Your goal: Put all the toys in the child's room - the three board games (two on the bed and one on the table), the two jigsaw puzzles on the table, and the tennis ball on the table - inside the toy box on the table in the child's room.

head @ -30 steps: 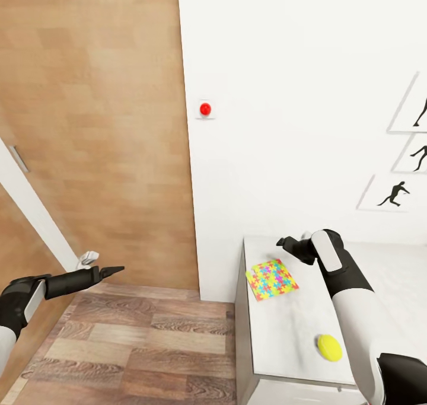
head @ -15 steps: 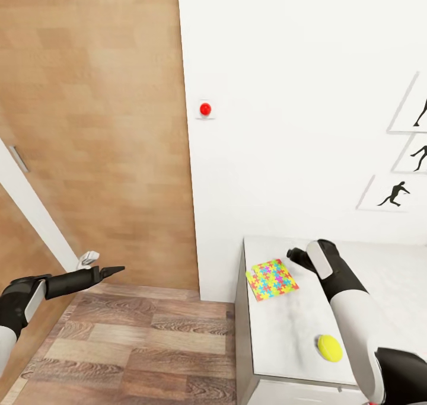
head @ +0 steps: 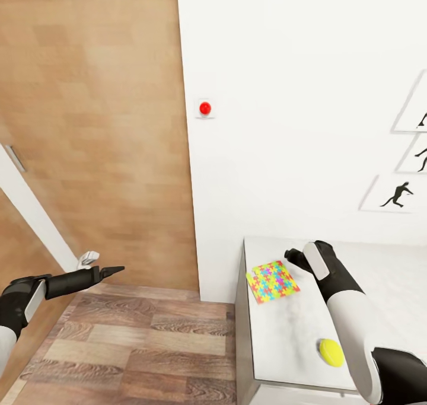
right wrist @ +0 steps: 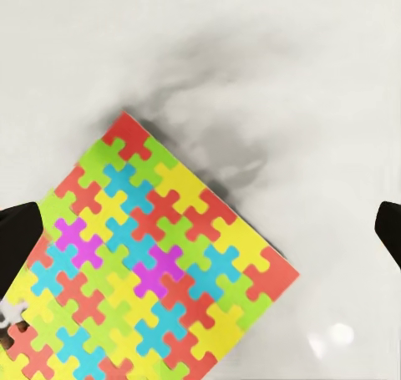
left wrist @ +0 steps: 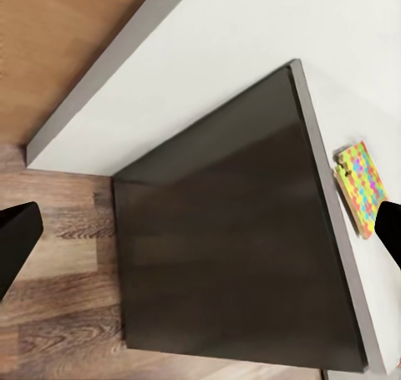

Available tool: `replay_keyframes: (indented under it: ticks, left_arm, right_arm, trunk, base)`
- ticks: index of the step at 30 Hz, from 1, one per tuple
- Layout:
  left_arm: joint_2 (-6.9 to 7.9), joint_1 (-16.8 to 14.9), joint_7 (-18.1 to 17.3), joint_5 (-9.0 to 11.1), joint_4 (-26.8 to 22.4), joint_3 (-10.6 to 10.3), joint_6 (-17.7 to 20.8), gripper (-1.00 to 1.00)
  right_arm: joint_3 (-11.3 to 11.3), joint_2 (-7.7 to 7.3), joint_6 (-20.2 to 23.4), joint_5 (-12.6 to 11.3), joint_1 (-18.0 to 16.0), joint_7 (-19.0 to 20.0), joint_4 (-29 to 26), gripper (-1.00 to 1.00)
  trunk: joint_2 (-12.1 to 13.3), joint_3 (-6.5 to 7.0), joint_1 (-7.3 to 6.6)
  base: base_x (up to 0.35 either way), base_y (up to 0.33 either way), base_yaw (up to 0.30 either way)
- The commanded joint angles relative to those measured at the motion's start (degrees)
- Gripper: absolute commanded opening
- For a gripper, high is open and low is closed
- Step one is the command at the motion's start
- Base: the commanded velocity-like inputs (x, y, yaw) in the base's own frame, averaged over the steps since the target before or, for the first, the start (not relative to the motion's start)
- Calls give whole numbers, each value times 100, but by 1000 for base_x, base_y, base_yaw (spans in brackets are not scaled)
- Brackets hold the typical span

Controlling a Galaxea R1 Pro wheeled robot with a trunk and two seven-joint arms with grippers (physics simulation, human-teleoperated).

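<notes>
Our right gripper [head: 292, 254], fingers spread wide, hangs over the jigsaw puzzle [head: 273, 280], lying flat, corners skewed to the worktop [head: 284, 334] edge.

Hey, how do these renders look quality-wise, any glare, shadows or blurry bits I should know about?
Head view: flat, even light; the white wall is nearly washed out, and the tennis ball looks slightly soft. Right wrist view: the jigsaw puzzle is sharp, with a small bright glare spot on the table beside it and grey mottling on the top. Left wrist view: the table's dark side panel shows a faint sheen.
</notes>
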Motion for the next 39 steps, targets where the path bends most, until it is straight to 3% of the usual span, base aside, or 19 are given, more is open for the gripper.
replay_keyframes:
  ticks: [1, 39]
  left_arm:
    - [1, -5, -11, 20, 1, 4, 43, 100]
    - [-8, -5, 4, 17, 1, 3, 47, 100]
  right_arm:
    - [2, -7, 10, -59, -5, -51, -5, 100]
    - [1, -68, 70, -95, -5, 106, 6, 100]
  trunk:
    - [-12, -20, 4]
    - [-12, -371, 4]
  base:
    - [91, 0, 0]
    - [35, 0, 0]
